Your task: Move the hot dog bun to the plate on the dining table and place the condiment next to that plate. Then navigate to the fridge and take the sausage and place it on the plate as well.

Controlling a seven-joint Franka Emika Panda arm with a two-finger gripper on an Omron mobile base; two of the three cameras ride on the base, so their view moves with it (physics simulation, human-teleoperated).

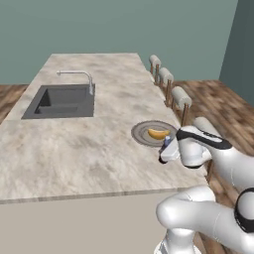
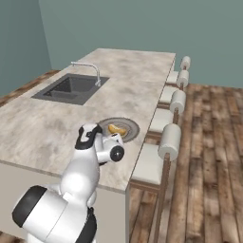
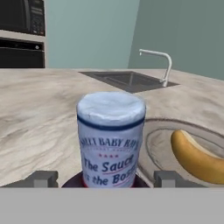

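The pale-labelled condiment bottle (image 3: 111, 142) stands on the marbled dining table (image 1: 74, 144), between the gripper's (image 3: 105, 179) wide-open fingers, just left of the grey round plate (image 3: 164, 142) holding the golden bun (image 3: 194, 156). Condiment placement looks finished; next, likely retreat and drive to the fridge.

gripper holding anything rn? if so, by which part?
Cannot be told for sure. The gripper has its fingertips either side of the condiment bottle's lower body, beside the plate, but contact isn't visible.

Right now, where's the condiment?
Hand view: the condiment stands on the dining table between the claw tips, just left of the plate.
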